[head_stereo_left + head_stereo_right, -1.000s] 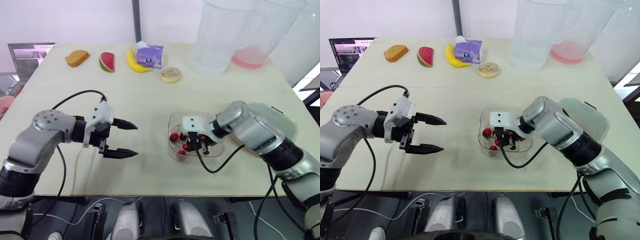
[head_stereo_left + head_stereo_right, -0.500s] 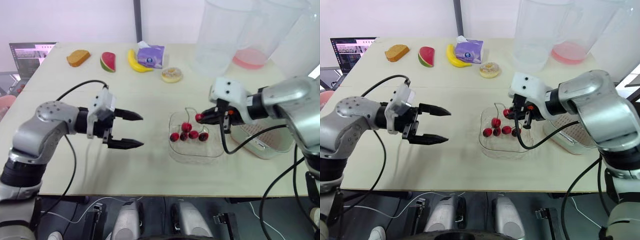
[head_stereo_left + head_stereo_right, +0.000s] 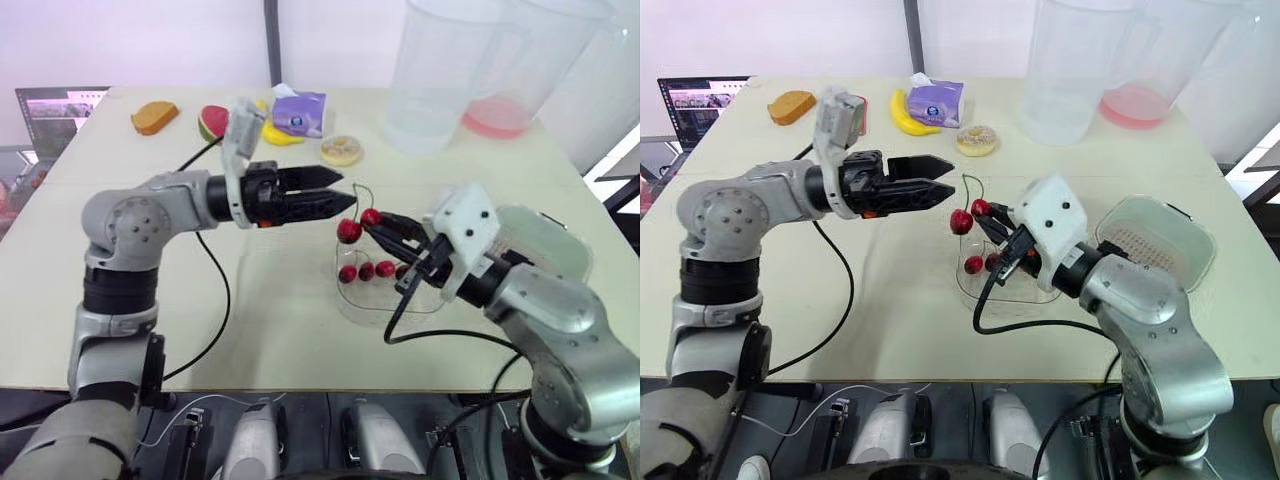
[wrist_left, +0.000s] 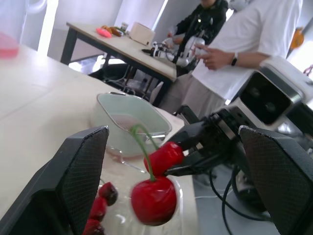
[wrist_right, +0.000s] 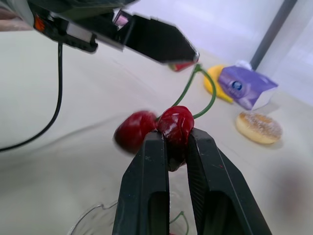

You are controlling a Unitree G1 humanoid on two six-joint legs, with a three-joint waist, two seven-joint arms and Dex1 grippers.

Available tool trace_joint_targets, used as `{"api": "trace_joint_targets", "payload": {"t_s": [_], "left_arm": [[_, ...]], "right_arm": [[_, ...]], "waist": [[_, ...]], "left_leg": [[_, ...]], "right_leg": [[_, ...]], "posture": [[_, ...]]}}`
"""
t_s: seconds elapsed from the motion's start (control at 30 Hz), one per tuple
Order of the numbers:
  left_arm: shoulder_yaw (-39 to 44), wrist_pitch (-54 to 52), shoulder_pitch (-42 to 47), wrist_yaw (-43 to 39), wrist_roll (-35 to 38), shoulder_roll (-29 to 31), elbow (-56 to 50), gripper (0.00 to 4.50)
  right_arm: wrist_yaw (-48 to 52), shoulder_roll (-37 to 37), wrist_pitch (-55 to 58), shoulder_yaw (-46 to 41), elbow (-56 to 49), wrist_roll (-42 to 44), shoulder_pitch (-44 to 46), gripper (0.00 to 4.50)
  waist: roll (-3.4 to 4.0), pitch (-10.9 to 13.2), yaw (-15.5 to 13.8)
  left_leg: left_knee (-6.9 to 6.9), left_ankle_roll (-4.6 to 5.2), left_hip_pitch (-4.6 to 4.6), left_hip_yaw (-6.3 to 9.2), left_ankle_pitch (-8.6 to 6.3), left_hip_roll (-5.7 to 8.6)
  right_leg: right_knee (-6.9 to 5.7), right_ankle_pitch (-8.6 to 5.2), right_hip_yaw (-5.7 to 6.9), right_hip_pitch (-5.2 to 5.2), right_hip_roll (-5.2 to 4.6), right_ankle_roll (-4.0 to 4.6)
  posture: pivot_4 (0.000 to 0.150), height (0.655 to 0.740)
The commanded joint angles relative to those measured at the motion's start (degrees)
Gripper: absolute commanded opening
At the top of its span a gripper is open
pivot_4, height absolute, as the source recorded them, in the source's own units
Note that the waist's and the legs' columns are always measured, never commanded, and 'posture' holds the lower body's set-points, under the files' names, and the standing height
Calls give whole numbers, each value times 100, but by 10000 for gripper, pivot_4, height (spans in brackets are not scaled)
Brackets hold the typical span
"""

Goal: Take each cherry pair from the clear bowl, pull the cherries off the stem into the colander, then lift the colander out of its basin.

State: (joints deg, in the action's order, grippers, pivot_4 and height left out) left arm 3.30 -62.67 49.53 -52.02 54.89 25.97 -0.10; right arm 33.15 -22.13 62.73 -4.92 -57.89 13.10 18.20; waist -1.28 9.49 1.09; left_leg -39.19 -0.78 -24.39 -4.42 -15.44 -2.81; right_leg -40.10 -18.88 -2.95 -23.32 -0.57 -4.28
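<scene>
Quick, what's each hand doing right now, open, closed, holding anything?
Left hand: open, holding nothing.
Right hand: closed on one cherry of a stemmed pair.

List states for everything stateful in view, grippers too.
right gripper: shut on one cherry of the cherry pair
left gripper: open, tips close to the pair
cherry pair: both on the stem, held over the clear bowl
clear bowl: upright, more cherries inside
colander: seated in its basin, no cherries visible
laptop: screen lit
</scene>
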Motion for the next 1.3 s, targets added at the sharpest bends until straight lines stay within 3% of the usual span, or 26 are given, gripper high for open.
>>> {"api": "trace_joint_targets", "payload": {"t_s": [0.03, 0.53, 0.63, 0.87, 1.3], "left_arm": [[262, -241, 248, 118, 267, -116, 247, 45000], [593, -772, 190, 669, 672, -659, 460, 45000], [658, -848, 194, 740, 771, -719, 470, 35846], [705, -890, 193, 820, 889, -738, 456, 110], [646, -863, 233, 697, 819, -636, 334, 110]], "right_arm": [[-108, -140, -562, 26, -18, 54, -141, 967], [-318, -443, -888, 113, 136, 616, -25, 967], [-373, -506, -890, 96, 170, 704, 19, 934], [-513, -637, -880, 79, 198, 903, 56, 934], [-720, -700, -554, -78, 153, 1457, 40, 934]], "waist": [[0, 0, 1], [0, 0, -19], [0, 0, -19], [0, 0, -19], [0, 0, -18]], "left_leg": [[1, -1, 0, 1, 1, 0], [1, -1, 0, 0, 1, 2], [1, -1, 0, 0, 1, 2], [1, -1, 0, 1, 1, 2], [1, -1, 0, 0, 1, 2]], "right_leg": [[0, 0, 0, 0, 1, 0], [1, 0, -1, 2, -3, 0], [0, 0, -1, 2, -3, 0], [1, 0, -1, 2, -4, 0], [2, 0, -1, 2, -4, 0]], "posture": [[1500, 7400], [1500, 7400], [1500, 7400], [1500, 7400], [1500, 7400]]}}
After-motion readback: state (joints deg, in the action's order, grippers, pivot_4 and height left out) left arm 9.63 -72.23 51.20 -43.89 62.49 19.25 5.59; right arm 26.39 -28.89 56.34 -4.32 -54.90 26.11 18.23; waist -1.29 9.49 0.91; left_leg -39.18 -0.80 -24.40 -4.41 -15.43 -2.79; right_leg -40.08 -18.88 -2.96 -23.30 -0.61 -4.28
